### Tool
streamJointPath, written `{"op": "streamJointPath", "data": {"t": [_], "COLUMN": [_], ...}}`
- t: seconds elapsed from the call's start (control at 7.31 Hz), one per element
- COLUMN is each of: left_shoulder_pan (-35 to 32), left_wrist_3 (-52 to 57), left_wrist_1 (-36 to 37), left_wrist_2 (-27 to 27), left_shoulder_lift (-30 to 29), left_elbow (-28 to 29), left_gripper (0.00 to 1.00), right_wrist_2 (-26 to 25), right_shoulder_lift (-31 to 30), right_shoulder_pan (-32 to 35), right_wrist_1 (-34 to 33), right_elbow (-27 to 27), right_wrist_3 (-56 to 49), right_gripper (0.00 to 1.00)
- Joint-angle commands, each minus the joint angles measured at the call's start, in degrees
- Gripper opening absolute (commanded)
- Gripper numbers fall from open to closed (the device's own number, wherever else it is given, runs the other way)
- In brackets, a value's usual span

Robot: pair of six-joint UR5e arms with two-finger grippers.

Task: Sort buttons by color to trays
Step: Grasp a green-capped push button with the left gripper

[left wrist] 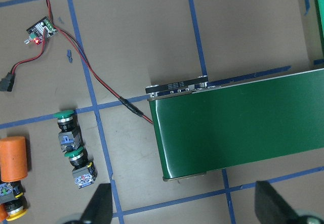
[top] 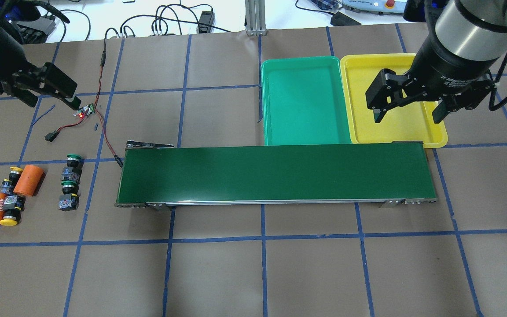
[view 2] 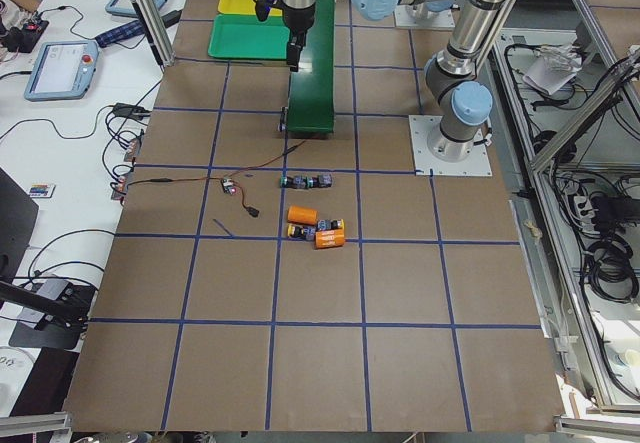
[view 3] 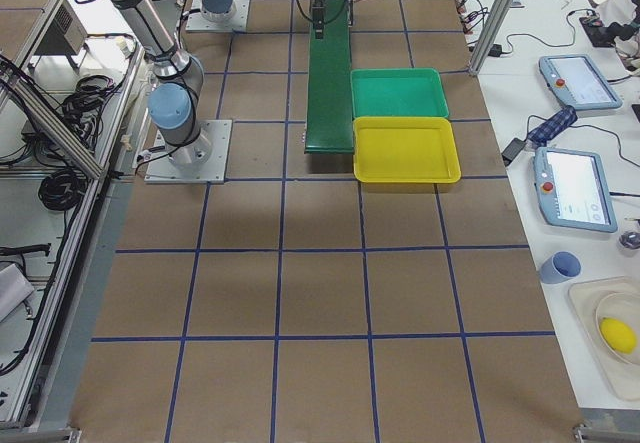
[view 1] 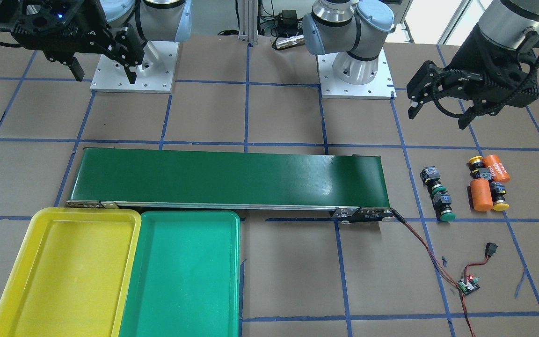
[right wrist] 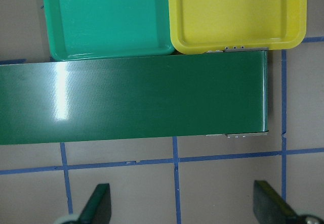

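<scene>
Overhead exterior gives you both pairs of fingers spread wide, holding nothing: left gripper (top: 53, 102) above the worktop (top: 218, 264) beside the circuit board (top: 87, 110), right gripper (top: 406, 118) above the yellow tray (top: 359, 101). Two green buttons (top: 69, 187) lie end to end off the conveyor belt (top: 275, 174)'s left end; two yellow buttons (top: 9, 220) lie nearby against two orange cylinders (top: 29, 180). The green tray (top: 302, 105) touches the yellow.

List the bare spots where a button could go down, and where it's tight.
Free: the green tray and yellow tray hold nothing. The belt top is bare, as is the table between belt and robot. Crowded: off the belt's left end, where green buttons, yellow buttons and orange cylinders lie packed, with the wire and board just beyond.
</scene>
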Motion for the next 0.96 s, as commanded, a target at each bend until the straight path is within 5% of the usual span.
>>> {"op": "streamJointPath", "data": {"t": [0.0,0.41,0.82], "left_shoulder_pan": [7.1,11.8,13.7], "left_wrist_3": [1.1,7.3,9.6], "left_wrist_1": [6.2,32.8,44.3], "left_wrist_2": [0.2,4.9,4.6], "left_shoulder_lift": [-1.6,-5.3,-14.1], "left_elbow": [-6.7,-23.6,-25.8], "left_gripper": [1.0,1.0,1.0], "right_wrist_2": [0.0,-0.6,-0.5], "right_shoulder_lift": [-0.6,-0.7,-0.6], "right_shoulder_pan": [0.0,0.0,0.0], "right_wrist_1": [0.0,0.8,0.9], "right_elbow": [0.1,0.1,0.1], "right_wrist_3": [0.2,0.6,0.6], "right_gripper": [1.0,1.0,1.0]}}
